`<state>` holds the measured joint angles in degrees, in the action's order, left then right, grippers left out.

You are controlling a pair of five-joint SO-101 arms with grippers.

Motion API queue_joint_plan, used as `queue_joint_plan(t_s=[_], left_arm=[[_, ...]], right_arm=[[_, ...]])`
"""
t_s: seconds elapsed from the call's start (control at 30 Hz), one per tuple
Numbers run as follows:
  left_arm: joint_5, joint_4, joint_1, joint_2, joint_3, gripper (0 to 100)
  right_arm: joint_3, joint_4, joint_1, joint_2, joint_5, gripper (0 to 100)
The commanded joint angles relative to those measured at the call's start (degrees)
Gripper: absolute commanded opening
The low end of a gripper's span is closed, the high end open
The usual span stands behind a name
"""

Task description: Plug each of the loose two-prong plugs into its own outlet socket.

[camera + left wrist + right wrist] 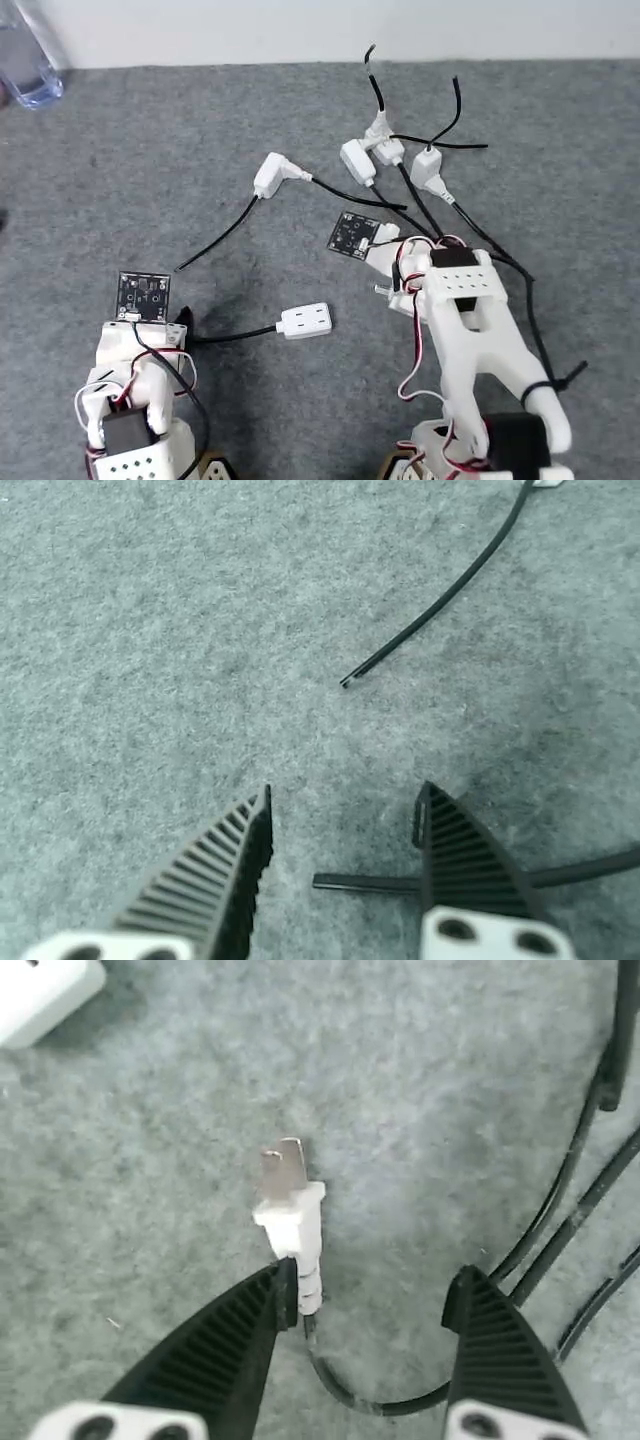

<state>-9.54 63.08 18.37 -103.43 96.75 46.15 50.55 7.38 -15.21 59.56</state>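
Observation:
In the right wrist view a white two-prong plug [291, 1212] lies on the grey carpet with its prongs pointing away from me. My right gripper [376, 1268] is open around its cable end, and one finger [240, 1330] is above the plug's side. My left gripper [345, 788] is open over bare carpet, with the thin black cord [362, 883] of the outlet strip passing under one finger [465, 855]. The white outlet strip [305, 320] lies between the two arms. Several loose white plugs [357, 160] sit farther back, and one [270, 175] lies apart to the left.
A cut black cable end [345, 683] lies ahead of the left gripper. Black cords [570, 1190] run beside the right gripper. A corner of a white block [40, 995] shows farther off. A clear bottle [25, 60] stands at the back left corner.

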Motion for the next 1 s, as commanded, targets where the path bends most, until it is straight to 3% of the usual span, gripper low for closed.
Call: queue_joint_plan(t_s=[0.0,0.33,0.97], left_arm=[[-0.5,-0.4,0.0,-0.8,-0.3,22],[-0.5,-0.4,0.0,-0.8,-0.3,22],[-0.6,-0.4,-0.1,-0.8,-0.3,22]], right_arm=[[-0.7,-0.7,1.6,0.7,-0.3,24.0],[-1.8,-6.5,1.7,7.3,0.8,23.8],[-3.9,-4.4,2.0,12.4,0.6,23.9]])
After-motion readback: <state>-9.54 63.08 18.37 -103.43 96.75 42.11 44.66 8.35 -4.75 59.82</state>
